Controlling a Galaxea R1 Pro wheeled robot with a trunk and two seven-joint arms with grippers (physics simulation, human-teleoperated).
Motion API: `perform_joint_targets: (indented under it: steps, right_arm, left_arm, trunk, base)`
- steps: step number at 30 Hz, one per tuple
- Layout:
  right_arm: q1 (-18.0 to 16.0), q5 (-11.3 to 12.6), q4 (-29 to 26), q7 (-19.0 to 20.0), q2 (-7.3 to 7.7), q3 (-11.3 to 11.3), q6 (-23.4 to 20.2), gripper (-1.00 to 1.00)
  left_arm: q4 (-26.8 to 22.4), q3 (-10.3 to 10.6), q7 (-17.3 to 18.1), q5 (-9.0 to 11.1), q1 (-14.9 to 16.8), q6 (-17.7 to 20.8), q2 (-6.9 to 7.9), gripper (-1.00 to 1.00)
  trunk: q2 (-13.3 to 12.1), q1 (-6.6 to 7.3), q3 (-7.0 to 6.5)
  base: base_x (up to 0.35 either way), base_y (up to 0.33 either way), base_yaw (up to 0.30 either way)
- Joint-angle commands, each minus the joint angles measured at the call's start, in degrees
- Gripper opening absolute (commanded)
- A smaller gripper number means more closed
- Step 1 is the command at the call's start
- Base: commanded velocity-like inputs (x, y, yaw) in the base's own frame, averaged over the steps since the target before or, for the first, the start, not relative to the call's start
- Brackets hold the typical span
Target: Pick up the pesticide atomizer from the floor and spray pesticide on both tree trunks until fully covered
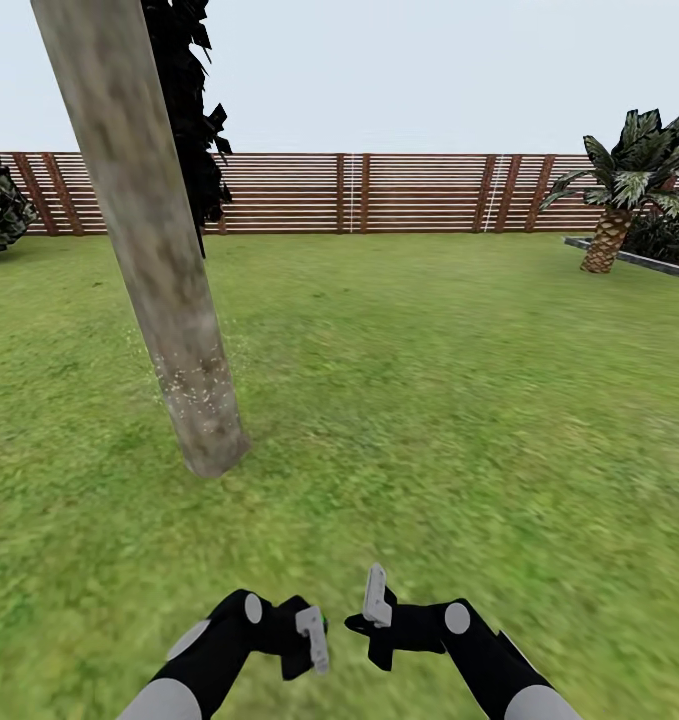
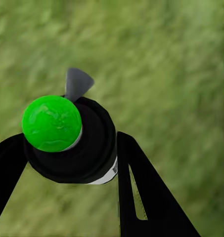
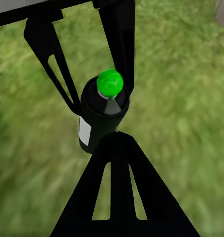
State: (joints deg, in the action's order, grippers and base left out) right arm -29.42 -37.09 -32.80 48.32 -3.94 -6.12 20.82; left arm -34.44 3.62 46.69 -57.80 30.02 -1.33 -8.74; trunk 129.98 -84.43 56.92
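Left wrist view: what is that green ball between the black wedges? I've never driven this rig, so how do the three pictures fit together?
That picture comes from a camera on the robot's left arm, looking along its fingers. The black wedges are the left gripper, and it grips the pesticide atomizer, a black bottle. The green ball is the bottle's cap.

The right wrist view comes from the other arm. It looks past the right gripper, which is shut and empty, at the same bottle in the left fingers.

The head view looks forward and down from the robot's head, with both arms at its lower edge. Ahead on the left is a thick tree trunk, with pale specks low on it. It stands on the grass, and a slatted fence runs behind.
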Motion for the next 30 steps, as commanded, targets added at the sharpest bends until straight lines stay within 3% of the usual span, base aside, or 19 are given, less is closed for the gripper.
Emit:
perform_joint_targets:
  steps: [1,7,11,27,30]
  right_arm:
    - [0.0,-0.5,-0.1,0.0,-0.01,0.1,0.3,-1.0]
    - [0.0,-0.5,-0.1,-0.1,-0.01,0.1,0.3,-1.0]
    - [0.0,-0.5,-0.1,-0.1,-0.01,0.1,0.3,-1.0]
    - [0.0,-0.5,-0.1,-0.1,-0.01,0.1,0.3,-1.0]
    - [0.0,-0.5,-0.1,-0.1,-0.01,0.1,0.3,-1.0]
  left_arm:
    - [0.1,0.0,0.3,-0.4,0.0,-0.1,-0.04,-1.0]
    - [0.5,0.1,0.6,-0.2,0.0,-0.5,-0.07,-1.0]
    - [0.6,0.0,0.6,-0.1,0.0,-2.9,-0.42,-1.0]
    - [0.6,0.0,0.7,0.1,-0.1,-3.3,-1.26,-1.0]
    - [0.6,1.0,0.7,0.1,-0.1,-3.2,-1.26,-1.0]
  trunk:
    - [0.0,0.01,0.05]
    - [0.0,0.01,0.05]
    - [0.0,0.01,0.05]
    - [0.0,0.01,0.05]
    - [0.0,0.01,0.05]
  base:
    - [0.0,0.0,0.0]
    - [0.0,0.0,0.0]
    - [0.0,0.0,0.0]
    - [0.0,0.0,0.0]
    - [0.0,0.0,0.0]
